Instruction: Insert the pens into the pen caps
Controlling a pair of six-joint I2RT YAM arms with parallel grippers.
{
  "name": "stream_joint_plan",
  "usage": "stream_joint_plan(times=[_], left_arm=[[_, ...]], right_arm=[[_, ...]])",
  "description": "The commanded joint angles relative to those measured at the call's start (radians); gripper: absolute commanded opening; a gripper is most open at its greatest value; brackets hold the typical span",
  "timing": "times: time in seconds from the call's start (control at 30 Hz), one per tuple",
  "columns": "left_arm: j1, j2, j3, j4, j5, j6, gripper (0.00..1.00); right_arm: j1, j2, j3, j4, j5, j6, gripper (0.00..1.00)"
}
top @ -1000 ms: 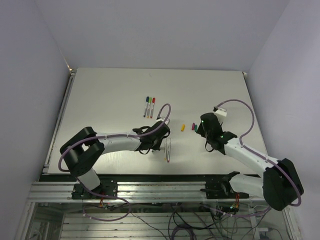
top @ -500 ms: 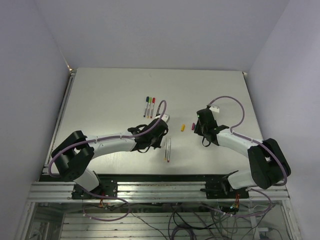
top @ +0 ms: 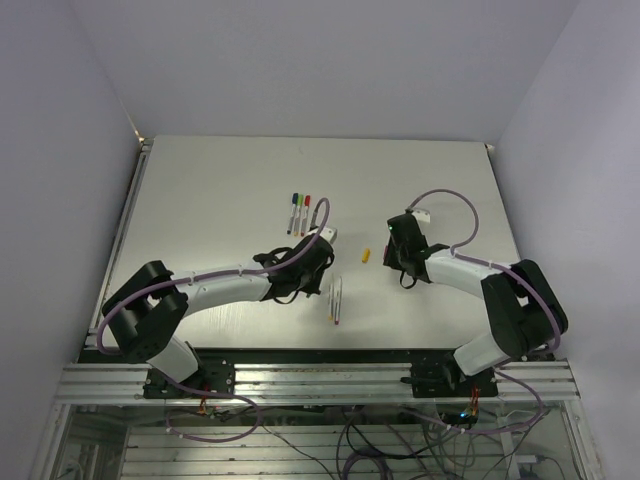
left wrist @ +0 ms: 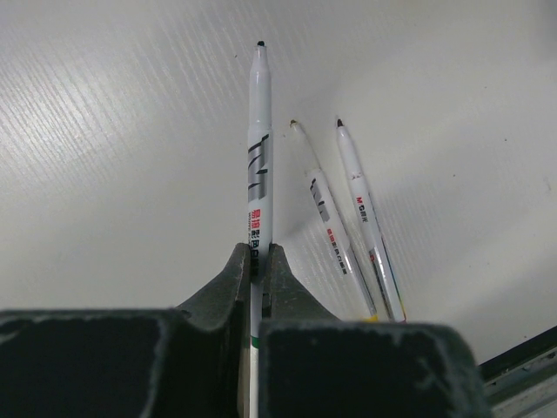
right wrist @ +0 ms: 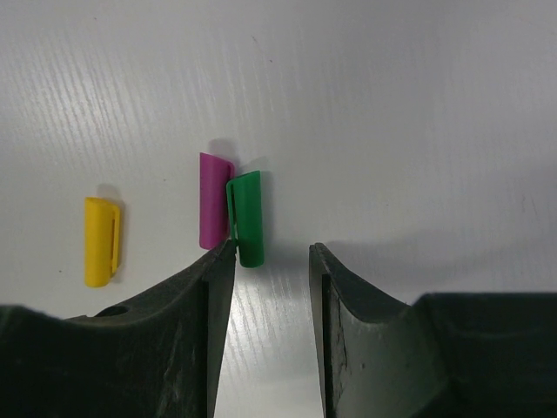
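Observation:
My left gripper (left wrist: 259, 252) is shut on a thin white pen (left wrist: 259, 148) that points away from it, just above the table. Two more white pens (left wrist: 329, 219) (left wrist: 366, 228) lie side by side to its right; they also show in the top view (top: 336, 298). My right gripper (right wrist: 271, 254) is open and low over the table. A green cap (right wrist: 246, 218) lies just ahead of its left fingertip, touching a purple cap (right wrist: 214, 212). A yellow cap (right wrist: 102, 240) lies further left, also seen in the top view (top: 366, 255). In the top view the left gripper (top: 320, 262) and right gripper (top: 396, 250) flank the yellow cap.
Three more pens with coloured ends (top: 299, 213) lie side by side further back on the white table (top: 220, 190). Grey walls close in the table on the left, back and right. The arm bases sit at the near edge.
My right gripper has moved left and slightly back, over the purple and green caps. My left arm has lifted its pen a little.

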Motion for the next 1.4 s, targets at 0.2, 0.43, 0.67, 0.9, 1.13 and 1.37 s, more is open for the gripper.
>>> stream_joint_plan(times=[0.2,0.43,0.67,0.9,1.13,1.37], left_arm=[[0.022,-0.032,-0.023,0.034,0.033,-0.016,0.07],[0.027,-0.033,-0.024,0.034,0.031,-0.016,0.07],[0.035,-0.033,-0.034,0.038,0.031,-0.021,0.07],[0.04,-0.016,-0.032,0.048,0.047,-0.022,0.07],[0.041,-0.009,-0.025,0.046,0.052,-0.022,0.07],[0.042,-0.01,-0.022,0.042,0.05,-0.023,0.07]], right_arm=[[-0.007,0.064,0.036,0.01,-0.002,-0.009,0.4],[-0.008,0.118,0.073,-0.012,0.023,-0.014,0.39],[-0.01,0.132,0.078,-0.027,0.021,0.002,0.38],[-0.012,0.153,0.066,-0.052,0.03,0.019,0.35],[-0.012,0.167,0.051,-0.06,0.026,0.022,0.3],[-0.011,0.153,0.013,-0.061,-0.005,0.053,0.15]])
